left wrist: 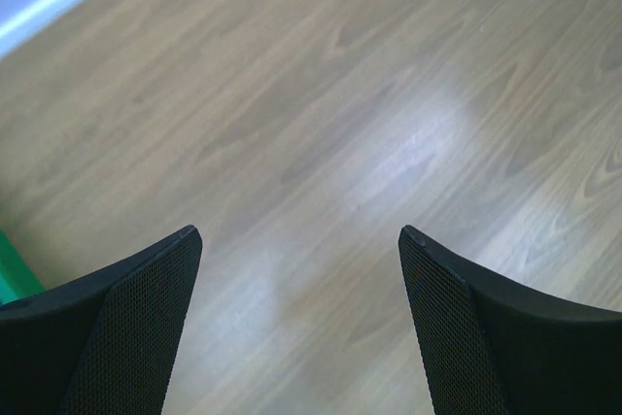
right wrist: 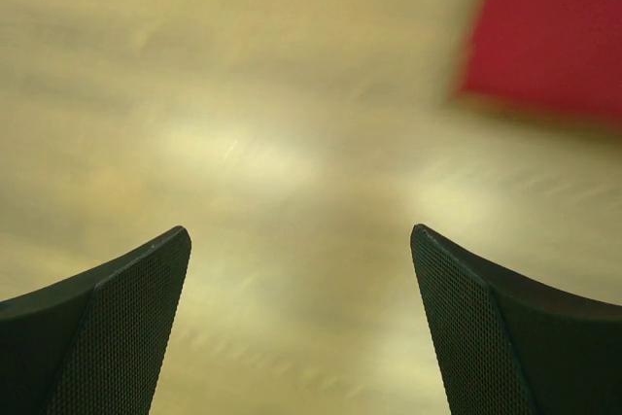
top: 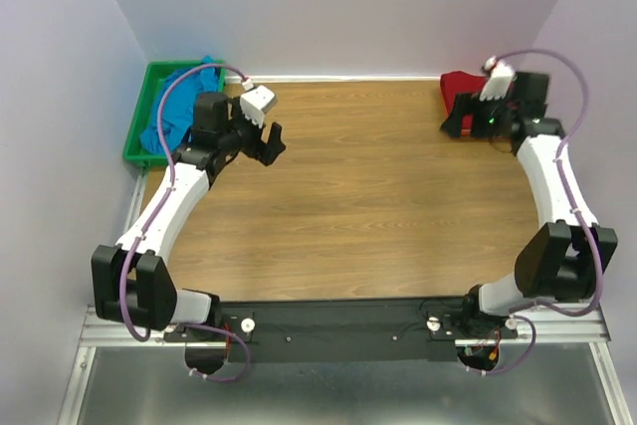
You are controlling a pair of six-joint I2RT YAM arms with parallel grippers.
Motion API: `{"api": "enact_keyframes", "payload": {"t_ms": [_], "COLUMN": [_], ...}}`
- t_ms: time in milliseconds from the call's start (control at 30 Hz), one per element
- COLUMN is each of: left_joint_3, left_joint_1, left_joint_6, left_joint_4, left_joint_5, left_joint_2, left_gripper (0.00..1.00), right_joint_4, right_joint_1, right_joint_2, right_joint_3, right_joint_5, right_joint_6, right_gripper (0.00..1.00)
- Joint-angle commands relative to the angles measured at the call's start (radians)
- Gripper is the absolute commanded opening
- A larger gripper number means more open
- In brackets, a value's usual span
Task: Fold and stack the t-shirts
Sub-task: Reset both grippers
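Note:
A dark red t-shirt lies folded at the table's far right corner, partly behind my right arm; the right wrist view catches its edge at the upper right, blurred. A bright blue t-shirt sits crumpled in the green bin at the far left. My left gripper hovers just right of the bin, open, only bare wood between its fingers. Beside the red shirt, my right gripper is open and empty too, above bare wood.
Walls close in on the table's left, back and right. The wooden tabletop stretches between the two arms. A sliver of the green bin shows at the left edge of the left wrist view.

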Motion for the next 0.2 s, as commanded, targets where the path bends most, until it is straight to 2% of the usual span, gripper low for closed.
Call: {"api": "enact_keyframes", "payload": {"t_ms": [0, 167], "left_joint_3": [-0.103, -0.146], "left_joint_1": [0.025, 0.044], "left_joint_6": [-0.004, 0.013], "left_joint_4": [0.013, -0.020], "left_joint_5": [0.014, 0.020], "left_joint_2": [-0.067, -0.131], "left_gripper": [0.90, 0.90], "right_joint_4": [0.003, 0.028], "right_joint_1": [0.079, 0.103], "right_joint_2": [-0.118, -0.184], "right_joint_3": [-0.215, -0.343], "right_joint_5": [-0.069, -0.087], "right_joint_6": [0.088, 0.113], "right_gripper": [1.00, 1.00]}}
